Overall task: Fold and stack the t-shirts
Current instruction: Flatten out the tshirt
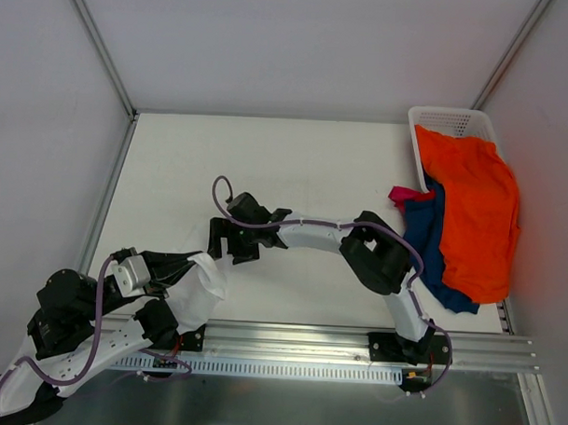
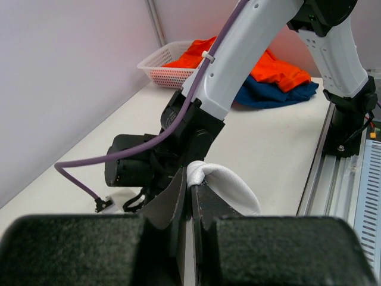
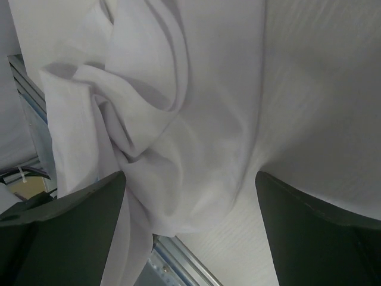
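The white t-shirt (image 1: pixel 207 289) lies bunched at the table's near left edge. My left gripper (image 1: pixel 187 267) is shut on a fold of it, and the left wrist view shows the white t-shirt (image 2: pixel 232 183) pinched at the tips of the left gripper (image 2: pixel 195 180). My right gripper (image 1: pixel 230 250) is right at it, open. In the right wrist view the right gripper (image 3: pixel 190 196) has its jaws wide apart with the crumpled white t-shirt (image 3: pixel 178 119) between them. The orange t-shirt (image 1: pixel 471 210), the navy t-shirt (image 1: pixel 428 241) and the magenta t-shirt (image 1: pixel 403 194) are piled at the far right.
A white lattice basket (image 1: pixel 450 120) stands at the back right, partly under the orange shirt. A metal rail (image 1: pixel 354 341) runs along the near table edge below the cloth. Enclosure walls stand on three sides.
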`<state>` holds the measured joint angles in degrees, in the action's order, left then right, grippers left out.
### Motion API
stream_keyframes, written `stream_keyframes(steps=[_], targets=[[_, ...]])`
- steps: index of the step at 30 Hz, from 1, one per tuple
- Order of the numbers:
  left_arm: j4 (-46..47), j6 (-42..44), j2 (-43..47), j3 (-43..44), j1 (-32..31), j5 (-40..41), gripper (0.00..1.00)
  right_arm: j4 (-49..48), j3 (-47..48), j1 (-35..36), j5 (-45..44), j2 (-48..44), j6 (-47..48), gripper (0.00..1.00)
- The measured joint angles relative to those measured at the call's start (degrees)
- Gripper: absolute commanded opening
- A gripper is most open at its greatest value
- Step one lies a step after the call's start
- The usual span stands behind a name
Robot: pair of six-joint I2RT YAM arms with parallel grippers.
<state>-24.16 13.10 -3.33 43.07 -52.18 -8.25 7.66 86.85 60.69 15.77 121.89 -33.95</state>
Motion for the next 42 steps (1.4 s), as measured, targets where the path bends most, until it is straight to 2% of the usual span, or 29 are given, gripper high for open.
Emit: stream_keyframes(steps=[5, 11, 12, 13, 14, 15, 16, 17, 24, 31, 33, 37, 40, 42], targets=[[0.2, -0.4, 0.0, -0.2, 0.0, 0.0, 0.00, -3.5, -0.9, 0.7, -0.3, 0.7, -1.9, 0.95], [0.3, -0.5, 0.0, -0.6, 0.0, 0.0, 0.00, -2.5, 4.9, 2.6, -1.8, 3.9, -1.9, 0.94], [0.3, -0.6, 0.0, -0.6, 0.0, 0.0, 0.00, -1.7, 5.5, 3.0, -2.3, 3.9, -1.7, 0.91], [0.3, -0.6, 0.0, -0.7, 0.0, 0.0, 0.00, -0.8, 6.4, 3.2, -3.0, 3.9, -1.2, 0.84], [0.3, -0.6, 0.0, -0.7, 0.0, 0.0, 0.00, -0.3, 7.1, 3.5, -3.3, 3.9, -0.7, 0.73], [0.4, -0.6, 0.0, -0.8, 0.0, 0.0, 0.00, 0.1, 7.6, 3.7, -3.5, 3.9, -0.3, 0.39], [0.4, -0.6, 0.0, -0.8, 0.0, 0.0, 0.00, 0.2, 8.0, 3.8, -3.5, 3.9, 0.3, 0.18], [0.4, -0.6, 0.0, -0.8, 0.0, 0.0, 0.00, 0.3, 8.5, 3.8, -3.5, 3.9, 0.4, 0.01], [0.4, -0.7, 0.0, -0.9, 0.0, 0.2, 0.00, -1.1, 8.4, 3.4, -2.7, 5.8, 0.1, 0.00], [0.5, -0.8, 0.0, -0.9, 0.0, 3.0, 0.00, -2.1, -0.4, 0.2, -3.8, 3.0, 2.4, 0.00], [0.9, -0.8, 0.1, -1.0, 0.0, 4.0, 0.00, -1.8, -6.5, -3.6, -5.0, -2.0, 3.8, 0.00], [1.2, -0.8, 0.4, -1.6, 0.0, 4.7, 0.00, 2.2, -16.9, -17.7, -10.1, -15.3, 7.0, 0.00], [1.2, -0.8, 0.3, -1.7, 0.0, 4.6, 0.00, 6.6, -19.8, -27.5, -16.9, -25.8, 10.2, 0.00], [1.2, -0.8, 0.1, -1.7, 0.0, 4.4, 0.00, 9.0, -20.7, -30.6, -20.6, -32.5, 12.3, 0.00]])
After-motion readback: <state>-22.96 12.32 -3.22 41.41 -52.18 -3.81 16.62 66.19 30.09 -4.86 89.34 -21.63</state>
